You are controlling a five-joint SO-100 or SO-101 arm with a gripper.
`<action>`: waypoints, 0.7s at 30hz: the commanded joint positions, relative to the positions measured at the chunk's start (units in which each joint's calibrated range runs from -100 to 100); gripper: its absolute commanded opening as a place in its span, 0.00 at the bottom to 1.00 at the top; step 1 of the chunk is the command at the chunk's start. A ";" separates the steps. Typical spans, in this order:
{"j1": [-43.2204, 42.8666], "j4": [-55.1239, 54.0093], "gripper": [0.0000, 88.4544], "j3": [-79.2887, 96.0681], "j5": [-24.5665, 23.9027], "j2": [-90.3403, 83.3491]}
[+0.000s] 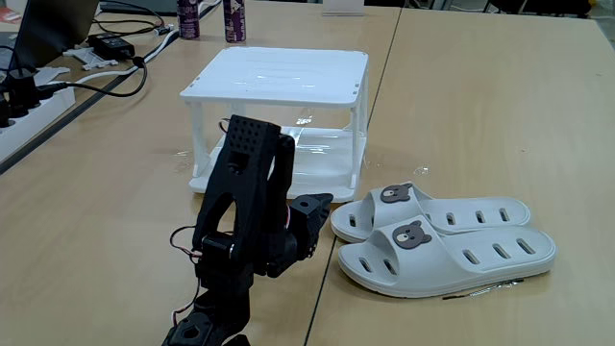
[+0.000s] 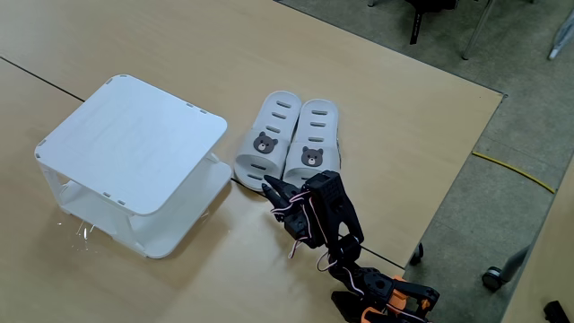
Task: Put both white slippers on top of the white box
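Note:
The white box point(image 1: 279, 72) point(image 2: 134, 139) stands on the wooden table with its flat top bare. Both white slippers lie side by side on the table to the right of it in both fixed views. In a fixed view one slipper point(image 1: 452, 210) is farther back and the other point(image 1: 480, 255) is nearer. In the other fixed view they are the left slipper point(image 2: 269, 130) and the right slipper point(image 2: 316, 135). Their bear badges face up, and their open toe ends point at the arm. My black arm is folded low. My gripper point(image 1: 322, 202) point(image 2: 269, 186) looks shut and empty, just short of the slippers' toes.
Cables, a black adapter point(image 1: 112, 44) and a power strip point(image 1: 24, 96) lie at the back left. Two dark bottles point(image 1: 188, 17) stand behind the box. The table's edge point(image 2: 448, 193) runs close to the right of the arm, with floor and a yellow cable point(image 2: 511, 170) beyond.

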 commanded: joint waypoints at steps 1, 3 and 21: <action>-0.89 -0.24 0.13 -6.40 0.42 1.83; -0.89 -0.16 0.13 -10.28 0.42 3.85; 0.34 22.27 0.16 -35.54 0.42 6.46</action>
